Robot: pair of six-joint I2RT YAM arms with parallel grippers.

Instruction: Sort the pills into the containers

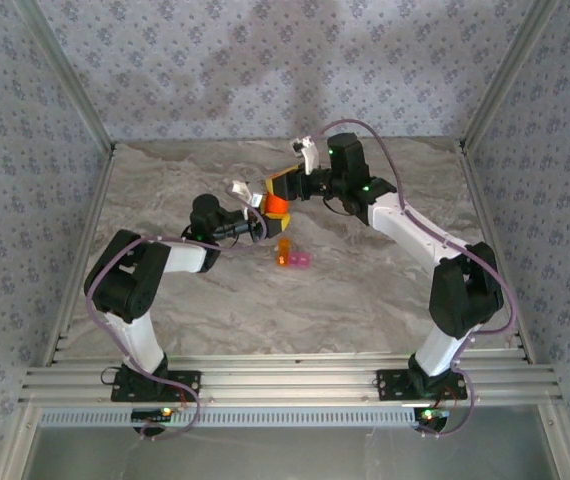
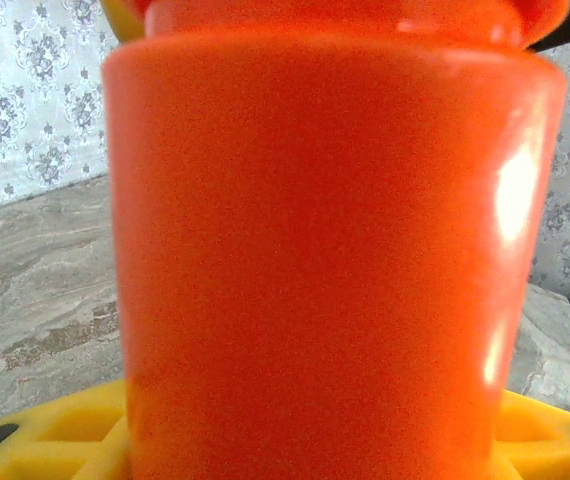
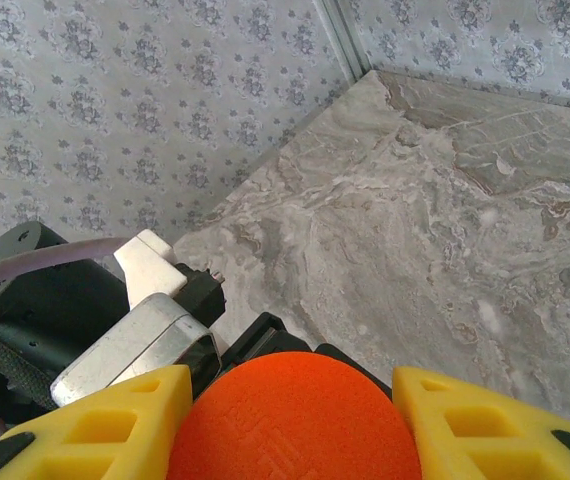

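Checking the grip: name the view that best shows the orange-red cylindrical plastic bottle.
Top external: the bottle shows partly, between the two grippers, though small. Left wrist gives its side wall, close and blurred; right wrist, its round cap from above.

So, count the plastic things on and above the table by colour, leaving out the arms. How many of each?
orange-red bottle: 1
orange compartment: 1
pink compartment: 1
Total: 3
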